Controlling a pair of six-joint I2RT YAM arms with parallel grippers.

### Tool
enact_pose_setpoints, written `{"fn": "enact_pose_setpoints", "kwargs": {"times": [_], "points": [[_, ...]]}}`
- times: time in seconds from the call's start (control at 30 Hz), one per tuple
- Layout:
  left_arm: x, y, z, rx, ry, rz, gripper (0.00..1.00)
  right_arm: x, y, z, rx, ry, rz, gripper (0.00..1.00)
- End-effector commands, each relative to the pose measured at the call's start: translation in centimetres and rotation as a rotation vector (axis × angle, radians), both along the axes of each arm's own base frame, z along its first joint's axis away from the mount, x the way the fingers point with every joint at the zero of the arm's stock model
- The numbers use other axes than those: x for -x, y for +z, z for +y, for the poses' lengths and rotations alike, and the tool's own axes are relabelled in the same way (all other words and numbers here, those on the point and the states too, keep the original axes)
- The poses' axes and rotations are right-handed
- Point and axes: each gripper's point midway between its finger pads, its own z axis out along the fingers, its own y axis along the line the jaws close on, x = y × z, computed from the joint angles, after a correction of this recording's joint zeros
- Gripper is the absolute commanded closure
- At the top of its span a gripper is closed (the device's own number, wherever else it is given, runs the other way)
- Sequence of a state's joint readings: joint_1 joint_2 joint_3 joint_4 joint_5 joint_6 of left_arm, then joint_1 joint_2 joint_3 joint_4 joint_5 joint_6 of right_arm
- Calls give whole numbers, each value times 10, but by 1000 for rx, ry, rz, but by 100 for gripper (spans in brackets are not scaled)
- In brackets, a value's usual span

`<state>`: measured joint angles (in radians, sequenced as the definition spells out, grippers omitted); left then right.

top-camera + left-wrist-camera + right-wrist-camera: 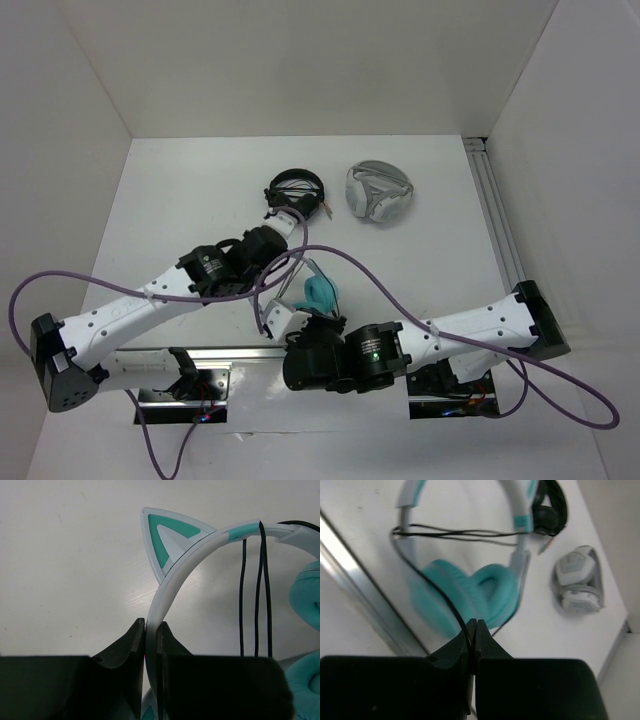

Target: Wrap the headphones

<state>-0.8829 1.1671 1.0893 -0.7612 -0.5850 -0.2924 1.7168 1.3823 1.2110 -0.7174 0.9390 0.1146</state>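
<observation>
Black headphones (290, 180), grey-white headphones (378, 195) beyond teal headphones (322, 293)

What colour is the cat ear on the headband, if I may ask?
Pale white-blue cat ear with teal centre; left wrist view shows it best.

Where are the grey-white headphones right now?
Top view: the grey-white headphones lie far on the table, right of centre, just right of the black headphones.
</observation>
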Motion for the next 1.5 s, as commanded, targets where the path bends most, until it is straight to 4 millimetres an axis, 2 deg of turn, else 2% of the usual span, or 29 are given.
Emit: {"fn": "enact_pose_setpoints", "kwargs": {"times": [0.0, 0.07, 0.13, 0.27, 0.43, 0.53, 0.67, 0.77, 0.93, 1.0, 1.13, 1.23, 1.37, 1.47], "points": [[16, 3, -34, 90, -163, 17, 100, -22, 29, -21, 26, -107, -187, 95], [23, 2, -42, 102, -203, 34, 100, -26, 36, -25, 35, -128, -233, 95], [33, -8, -46, 84, -239, 75, 100, -29, 31, -28, 69, -130, -266, 95], [44, -10, -51, 100, -285, 112, 100, -43, 28, -34, 54, -158, -263, 95], [59, 1, -52, 165, -336, 131, 100, -61, 18, -48, 15, -203, -234, 95], [73, 11, -59, 223, -397, 152, 100, -75, 13, -58, -20, -217, -208, 85], [85, 17, -64, 259, -473, 180, 100, -91, 10, -59, -53, -229, -187, 84], [88, 16, -63, 256, -477, 193, 100, -94, 15, -56, -77, -224, -168, 84], [89, 20, -62, 249, -478, 188, 100, -95, 8, -57, -58, -208, -123, 83], [82, 28, -55, 228, -443, 153, 100, -97, 6, -59, -57, -215, -114, 83], [78, 37, -53, 221, -418, 140, 100, -107, 5, -65, -80, -251, -101, 70], [79, 44, -53, 243, -414, 128, 100, -113, 12, -70, -139, -266, -80, 64], [79, 53, -54, 278, -410, 106, 100, -110, 26, -62, -239, -206, -34, 60], [76, 54, -52, 275, -390, 97, 100, -111, 29, -64, -261, -201, -29, 59]]}}
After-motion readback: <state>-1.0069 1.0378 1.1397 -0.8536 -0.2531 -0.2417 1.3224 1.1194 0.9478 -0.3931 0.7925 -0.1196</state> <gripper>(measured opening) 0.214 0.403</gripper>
